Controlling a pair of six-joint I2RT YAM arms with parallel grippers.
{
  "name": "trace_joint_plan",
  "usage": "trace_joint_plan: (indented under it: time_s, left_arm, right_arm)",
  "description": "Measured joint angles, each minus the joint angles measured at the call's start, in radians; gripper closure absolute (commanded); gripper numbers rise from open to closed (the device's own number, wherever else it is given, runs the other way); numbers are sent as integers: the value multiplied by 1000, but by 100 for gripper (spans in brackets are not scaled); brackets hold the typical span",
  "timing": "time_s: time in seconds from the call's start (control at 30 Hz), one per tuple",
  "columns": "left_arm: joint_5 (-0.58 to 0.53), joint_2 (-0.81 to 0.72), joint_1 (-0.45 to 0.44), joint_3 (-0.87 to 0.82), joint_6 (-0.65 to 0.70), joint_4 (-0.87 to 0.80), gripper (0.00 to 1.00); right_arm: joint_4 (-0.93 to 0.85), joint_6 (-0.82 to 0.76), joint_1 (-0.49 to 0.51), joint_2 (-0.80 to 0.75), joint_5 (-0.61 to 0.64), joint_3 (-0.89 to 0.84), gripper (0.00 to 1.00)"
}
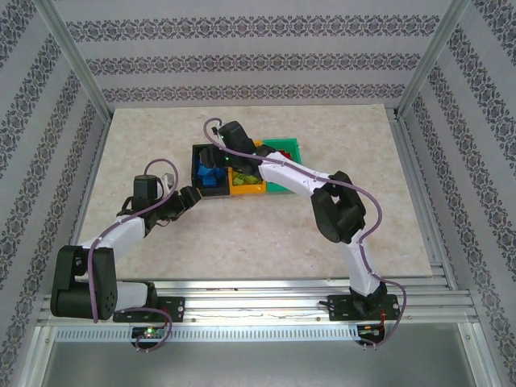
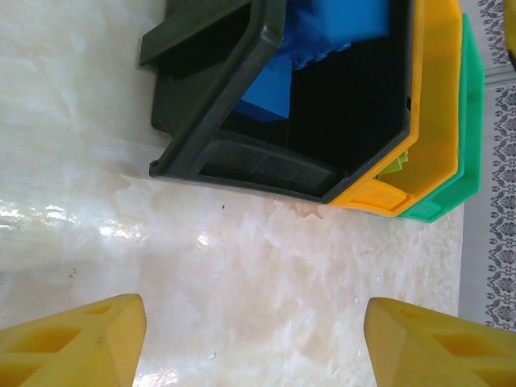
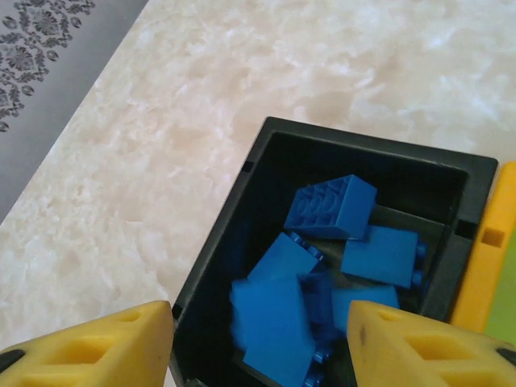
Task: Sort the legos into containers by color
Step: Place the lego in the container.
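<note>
Right hand [image 3: 260, 322] hangs over black bin [image 3: 363, 139], fingers parted, empty: blue legos [image 3: 330, 205] collect there by color. Left hand [image 2: 254, 322] wide, empty, over table [image 2: 242, 258] toward its near edge from that bin, probably waiting.

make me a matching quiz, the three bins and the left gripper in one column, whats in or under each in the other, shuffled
1. black plastic bin
2. orange-yellow plastic bin
3. green plastic bin
4. left gripper

a. red studded bricks inside
b. open above bare marble-look table
c. blue studded bricks inside
d. lime green bricks inside

Pairs: 1-c, 2-d, 3-a, 4-b
</note>
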Motion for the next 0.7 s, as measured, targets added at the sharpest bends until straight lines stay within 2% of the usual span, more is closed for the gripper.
trace_joint_plan:
  time_s: [0.1,0.27,0.47,0.7]
  left_arm:
    - [-6,0,1,13,10,-11,27]
    - [-26,0,27,24,25,-14,27]
    - [-69,-3,93,50,54,-14,26]
    - [-150,-40,166,53,87,0,26]
  right_arm:
    - [11,-3,-10,-21,-5,-37,39]
    - [46,-28,-31,-181,11,-280,39]
    - [84,-100,-92,-504,105,-602,36]
    - [133,-158,-257,-864,227,-923,36]
